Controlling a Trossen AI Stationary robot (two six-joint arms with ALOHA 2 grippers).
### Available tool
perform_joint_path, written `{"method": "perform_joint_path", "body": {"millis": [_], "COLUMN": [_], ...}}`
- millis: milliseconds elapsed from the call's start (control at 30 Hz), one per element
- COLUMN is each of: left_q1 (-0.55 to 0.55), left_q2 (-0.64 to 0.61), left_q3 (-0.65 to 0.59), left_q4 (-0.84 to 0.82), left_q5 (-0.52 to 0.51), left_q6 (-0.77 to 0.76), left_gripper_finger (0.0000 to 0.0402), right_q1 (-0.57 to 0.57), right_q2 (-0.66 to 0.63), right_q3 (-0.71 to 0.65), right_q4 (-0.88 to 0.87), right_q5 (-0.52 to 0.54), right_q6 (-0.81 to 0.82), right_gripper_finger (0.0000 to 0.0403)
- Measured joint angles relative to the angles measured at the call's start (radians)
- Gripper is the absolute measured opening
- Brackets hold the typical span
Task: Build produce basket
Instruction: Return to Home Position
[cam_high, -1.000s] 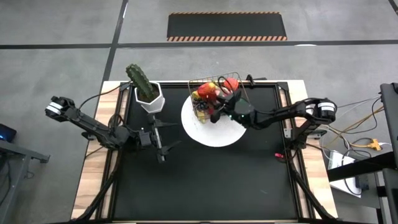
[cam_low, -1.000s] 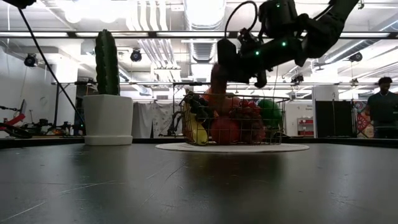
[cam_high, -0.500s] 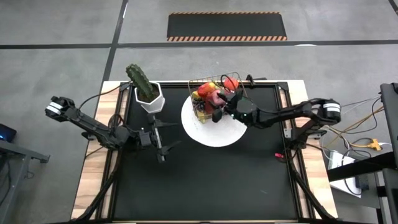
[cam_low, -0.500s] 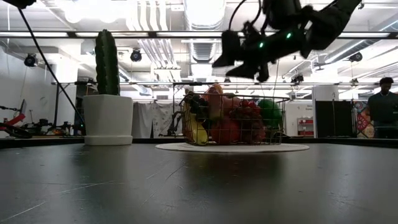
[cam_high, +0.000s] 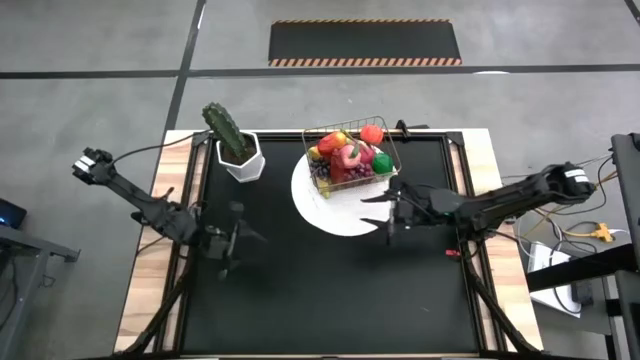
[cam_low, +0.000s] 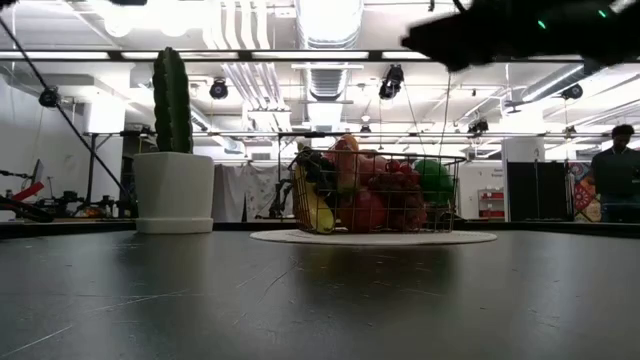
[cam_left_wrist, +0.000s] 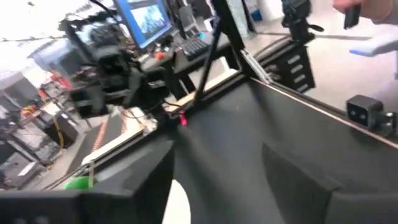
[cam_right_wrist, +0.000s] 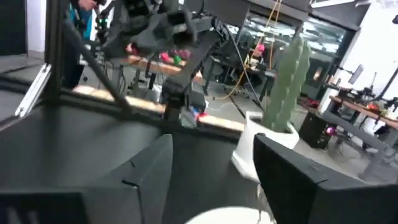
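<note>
The basket (cam_high: 352, 160), heaped with produce (cam_high: 372, 134), sits on a white plate (cam_high: 335, 212) by the table's (cam_high: 330, 300) far edge. The right gripper (cam_high: 379, 216), spread and empty, is the nearer, with the basket just beyond it toward that edge. The left gripper (cam_high: 240, 253), seemingly spread too, waits toward the left edge.

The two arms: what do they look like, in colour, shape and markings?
Both are dark, slim and jointed, each with a pale grey joint far from its tool: left arm, right arm. The left tool and right tool each have two flat dark fingers. Small green lights show on the right arm.
</note>
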Motion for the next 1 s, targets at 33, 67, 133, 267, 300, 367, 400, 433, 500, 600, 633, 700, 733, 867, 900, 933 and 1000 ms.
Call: {"method": "perform_joint_path", "body": {"millis": [33, 67, 133, 267, 300, 367, 400, 433, 500, 600, 633, 700, 733, 867, 900, 933, 1000], "left_q1": [0.000, 0.003, 0.014, 0.054, 0.066, 0.091, 0.103, 0.113, 0.125, 0.126, 0.126, 0.126, 0.126, 0.126, 0.126, 0.126, 0.126], "left_q2": [-0.031, -0.062, -0.123, -0.248, -0.278, -0.333, -0.355, -0.379, -0.454, -0.560, -0.593, -0.654, -0.684, -0.718, -0.709, -0.702, -0.684], "left_q3": [-0.024, -0.047, -0.101, -0.205, -0.234, -0.296, -0.321, -0.346, -0.387, -0.424, -0.440, -0.460, -0.473, -0.480, -0.480, -0.480, -0.481], "left_q4": [0.003, 0.006, 0.024, 0.087, 0.100, 0.135, 0.147, 0.157, 0.173, 0.186, 0.182, 0.191, 0.175, 0.156, 0.152, 0.159, 0.163], "left_q5": [-0.004, -0.009, -0.017, -0.019, -0.019, -0.019, -0.019, -0.019, -0.019, -0.019, -0.019, -0.020, -0.021, -0.041, -0.046, -0.049, -0.069], "left_q6": [0.004, 0.005, 0.007, 0.040, 0.051, 0.068, 0.071, 0.072, 0.072, 0.072, 0.071, 0.071, 0.071, 0.071, 0.072, 0.072, 0.070], "left_gripper_finger": [0.0212, 0.0196, 0.0160, 0.0088, 0.0073, 0.0046, 0.0034, 0.0024, 0.0008, 0.0003, 0.0004, 0.0003, 0.0003, 0.0003, 0.0003, 0.0003, 0.0003], "right_q1": [-0.001, -0.003, -0.014, -0.088, -0.118, -0.182, -0.212, -0.240, -0.281, -0.311, -0.313, -0.313, -0.313, -0.311, -0.311, -0.311, -0.311], "right_q2": [-0.026, -0.049, -0.090, -0.138, -0.144, -0.152, -0.158, -0.165, -0.183, -0.209, -0.217, -0.239, -0.252, -0.307, -0.327, -0.340, -0.362], "right_q3": [-0.036, -0.073, -0.137, -0.225, -0.239, -0.257, -0.263, -0.270, -0.282, -0.314, -0.327, -0.349, -0.363, -0.406, -0.406, -0.406, -0.406], "right_q4": [0.007, 0.024, 0.068, 0.142, 0.143, 0.144, 0.144, 0.149, 0.169, 0.197, 0.207, 0.235, 0.257, 0.312, 0.300, 0.301, 0.303], "right_q5": [0.001, 0.002, 0.001, -0.007, -0.009, -0.073, -0.128, -0.185, -0.257, -0.274, -0.276, -0.278, -0.281, -0.289, -0.295, -0.295, -0.299], "right_q6": [0.004, 0.011, 0.011, 0.005, 0.004, -0.011, -0.017, -0.021, -0.023, -0.039, -0.044, -0.058, -0.059, -0.061, -0.061, -0.061, -0.061], "right_gripper_finger": [0.0199, 0.0189, 0.0166, 0.0118, 0.0106, 0.0083, 0.0072, 0.0062, 0.0043, 0.0022, 0.0017, 0.0011, 0.0010, 0.0009, 0.0009, 0.0009, 0.0009]}}
